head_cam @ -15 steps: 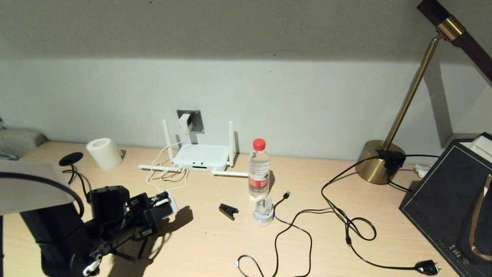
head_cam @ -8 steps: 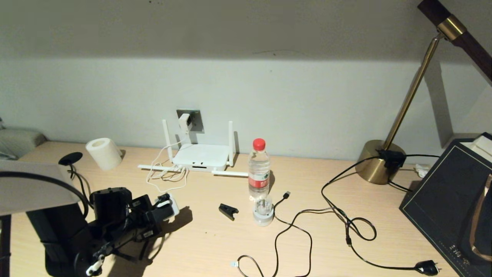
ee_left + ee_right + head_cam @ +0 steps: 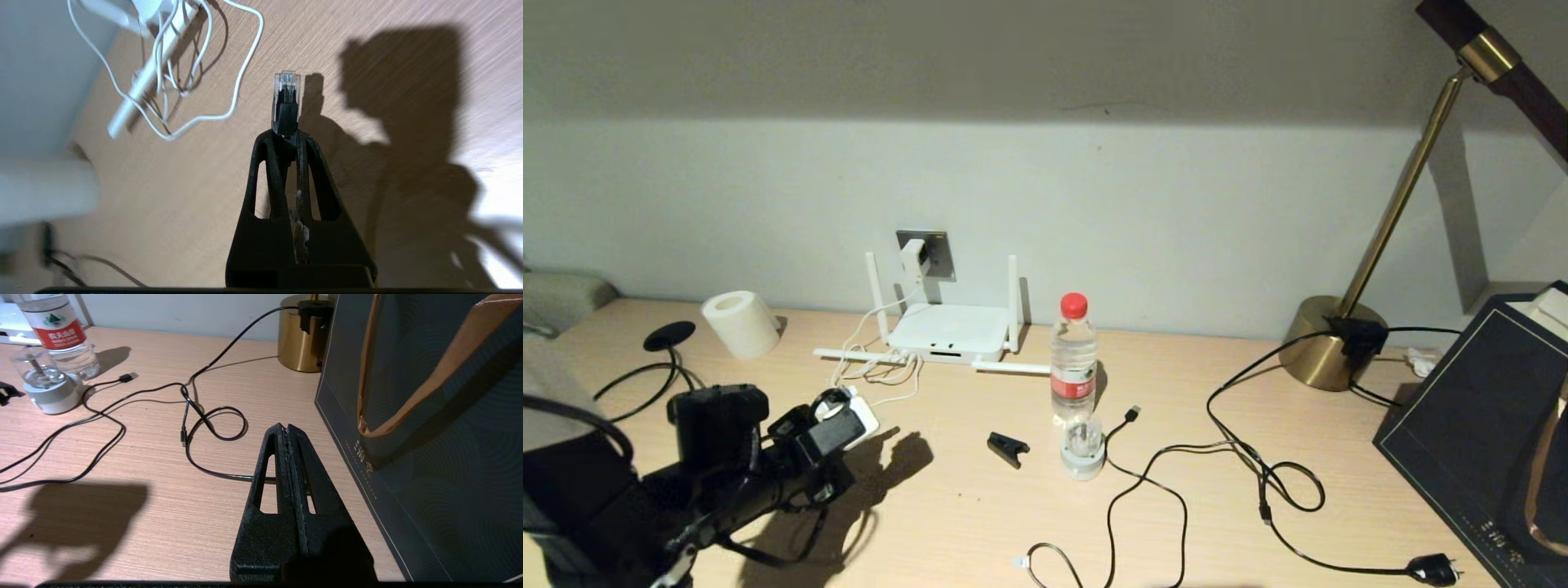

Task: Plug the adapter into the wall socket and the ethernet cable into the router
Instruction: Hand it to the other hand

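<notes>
Compared with a second ago, the left gripper (image 3: 837, 412) has closed and lifted a little, moving toward the white cord loops in front of the router (image 3: 947, 333). It now pinches the ethernet cable (image 3: 285, 110) by its black connector, and the clear tip points out past the fingertips, above the table (image 3: 980, 506). The adapter (image 3: 913, 260) already sits in the wall socket (image 3: 938, 251), so only the cable step is left, I think. To do it well, the connector should stay straight in the grip, with its clear tip level and facing the dark ports on the router's front edge. It should pass over the loose cord without catching it and go in slowly. The right gripper (image 3: 288, 430) is parked beside the dark bag (image 3: 429, 428), fingers pressed together and empty.
</notes>
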### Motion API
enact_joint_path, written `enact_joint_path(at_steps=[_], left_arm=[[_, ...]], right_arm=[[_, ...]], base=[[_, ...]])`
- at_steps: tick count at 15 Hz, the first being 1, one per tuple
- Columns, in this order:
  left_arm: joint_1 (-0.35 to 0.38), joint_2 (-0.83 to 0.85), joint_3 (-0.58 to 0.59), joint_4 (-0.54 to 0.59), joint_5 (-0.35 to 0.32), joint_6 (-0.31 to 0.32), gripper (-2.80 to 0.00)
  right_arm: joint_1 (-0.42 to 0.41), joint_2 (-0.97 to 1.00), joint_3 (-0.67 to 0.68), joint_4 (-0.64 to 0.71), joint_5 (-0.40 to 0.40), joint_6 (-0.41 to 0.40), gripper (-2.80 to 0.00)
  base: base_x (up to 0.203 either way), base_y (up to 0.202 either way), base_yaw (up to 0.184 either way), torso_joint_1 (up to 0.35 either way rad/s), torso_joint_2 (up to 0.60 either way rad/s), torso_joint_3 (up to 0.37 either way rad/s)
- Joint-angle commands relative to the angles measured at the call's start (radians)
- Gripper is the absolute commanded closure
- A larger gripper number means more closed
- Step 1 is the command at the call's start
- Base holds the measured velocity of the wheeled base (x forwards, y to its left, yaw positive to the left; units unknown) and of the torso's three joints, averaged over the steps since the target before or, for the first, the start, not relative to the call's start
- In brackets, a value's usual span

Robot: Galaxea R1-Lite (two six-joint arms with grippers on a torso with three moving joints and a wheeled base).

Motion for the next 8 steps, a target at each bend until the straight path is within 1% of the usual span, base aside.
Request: enact_joint_path(at_steps=[1,3,4,5,6,7,8], left_arm=[[-0.015,-0.182,-0.041,0.225,-0.003,-0.190,0.00],[-0.036,-0.270,-0.114,0.488,-0.019,-0.343,0.00],[-0.041,-0.305,-0.151,0.614,-0.052,-0.408,0.00],[-0.044,-0.327,-0.182,0.712,-0.091,-0.462,0.00],[-0.046,-0.335,-0.218,0.787,-0.135,-0.524,0.00],[-0.046,-0.327,-0.235,0.811,-0.175,-0.567,0.00],[-0.046,-0.314,-0.243,0.821,-0.206,-0.594,0.00]], right_arm=[[0.000,0.000,0.009,-0.001,0.000,-0.001,0.00],[0.000,0.000,0.009,-0.001,0.000,-0.001,0.00],[0.000,0.000,0.009,-0.001,0.000,-0.001,0.00],[0.000,0.000,0.009,-0.001,0.000,-0.001,0.00],[0.000,0.000,0.009,-0.001,0.000,-0.001,0.00],[0.000,0.000,0.009,-0.001,0.000,-0.001,0.00],[0.000,0.000,0.009,-0.001,0.000,-0.001,0.00]], base=[[0.000,0.000,0.000,0.000,0.00,0.000],[0.000,0.000,0.000,0.000,0.00,0.000],[0.000,0.000,0.000,0.000,0.00,0.000],[0.000,0.000,0.000,0.000,0.00,0.000],[0.000,0.000,0.000,0.000,0.00,0.000],[0.000,0.000,0.000,0.000,0.00,0.000],[0.000,0.000,0.000,0.000,0.00,0.000]])
